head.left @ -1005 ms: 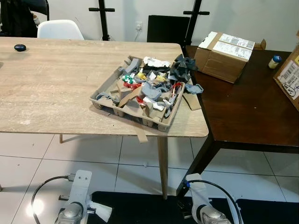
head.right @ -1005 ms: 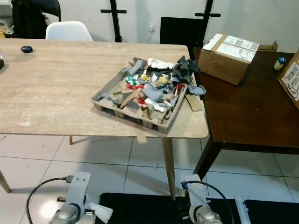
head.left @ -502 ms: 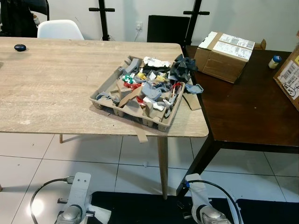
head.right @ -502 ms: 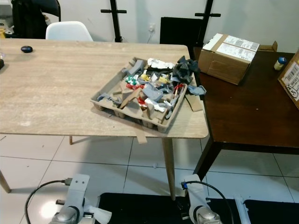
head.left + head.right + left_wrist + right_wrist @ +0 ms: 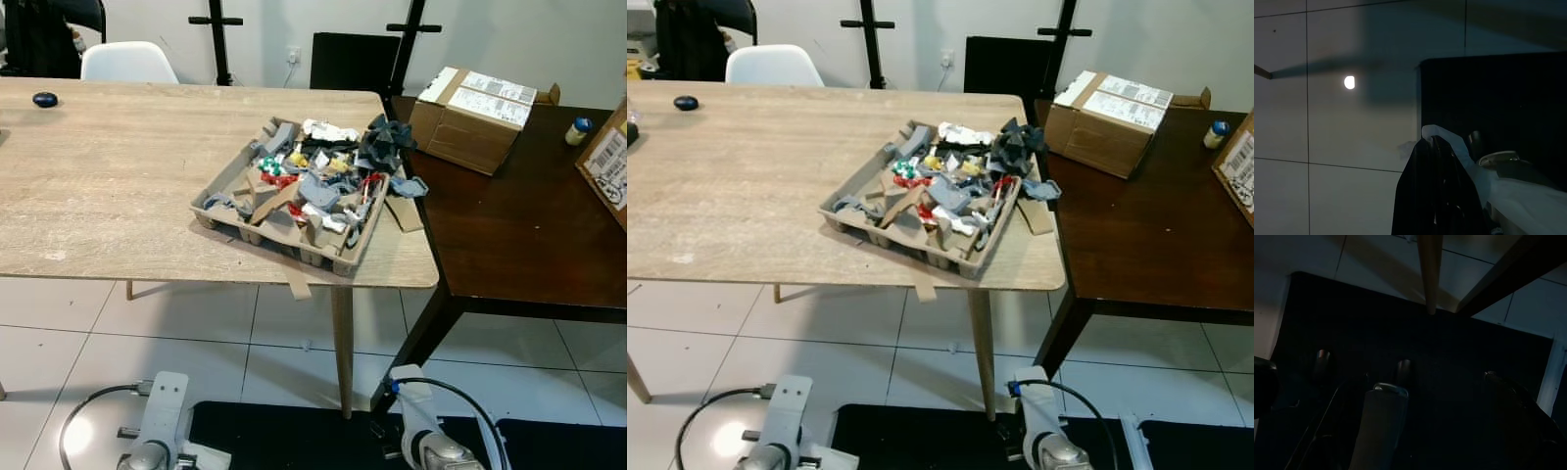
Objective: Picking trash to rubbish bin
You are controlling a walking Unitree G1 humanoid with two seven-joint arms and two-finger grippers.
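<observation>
A moulded cardboard tray [image 5: 219, 185] heaped with mixed trash [image 5: 315, 176] (grey scraps, paper, red and green bits) sits near the corner of the light wooden table [image 5: 108, 196]. My left arm [image 5: 159, 436] hangs low over the floor. In the left wrist view my left gripper [image 5: 1434, 147] is shut on a white crumpled piece of trash [image 5: 1469, 161]. That white piece [image 5: 210, 458] also peeks out beside the left wrist in the eye view. My right arm [image 5: 423, 446] hangs idle above the black mat, and its wrist view is very dark.
A dark wooden table [image 5: 509, 225] adjoins on the right, bearing a cardboard box [image 5: 475, 117] and a small blue-capped bottle [image 5: 578, 127]. A cardboard strip [image 5: 297, 284] hangs off the table edge. Below lie a black floor mat [image 5: 294, 431] and white tiles. A white chair [image 5: 127, 61] stands behind.
My left arm with the white piece has sunk a little lower toward the bottom edge of the eye views. The tray and its trash are unchanged.
</observation>
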